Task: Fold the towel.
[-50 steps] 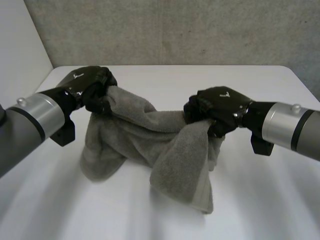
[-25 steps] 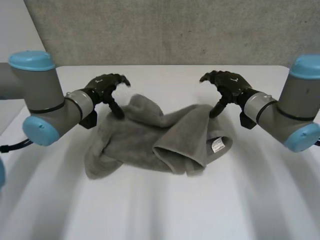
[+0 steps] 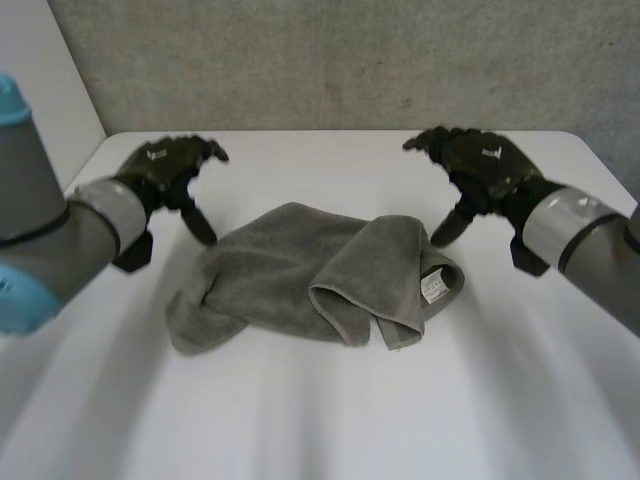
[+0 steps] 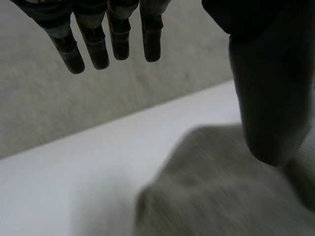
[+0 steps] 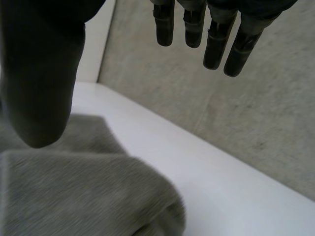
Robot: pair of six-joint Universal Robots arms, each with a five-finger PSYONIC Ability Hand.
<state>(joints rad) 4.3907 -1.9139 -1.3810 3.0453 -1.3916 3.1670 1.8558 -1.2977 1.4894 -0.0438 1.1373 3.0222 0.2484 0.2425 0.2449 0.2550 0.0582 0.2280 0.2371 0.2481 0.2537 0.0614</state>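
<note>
Hands empty: left hand (image 3: pixel 165 165) and right hand (image 3: pixel 480 160) hover spread wide, holding nothing, either side of the towel (image 3: pixel 280 270), which lies rumpled mid-surface (image 3: pixel 320 430). Risk: grabbing bunched layers by the label (image 3: pixel 433 290) instead of corners, giving a crooked fold.

Both hands are black and glossy: the left hand (image 3: pixel 165 170), at the frame's left, and the right hand (image 3: pixel 480 165), at its right, are each marked with a small white sign on the back. Silver cuffs (image 3: pixel 108 212) are fitted between them and the grey arms (image 3: pixel 50 255). A light-blue cap (image 3: pixel 8 100) is seen at the left edge. In the left wrist view, segmented fingers (image 4: pixel 98 46) are shown.
</note>
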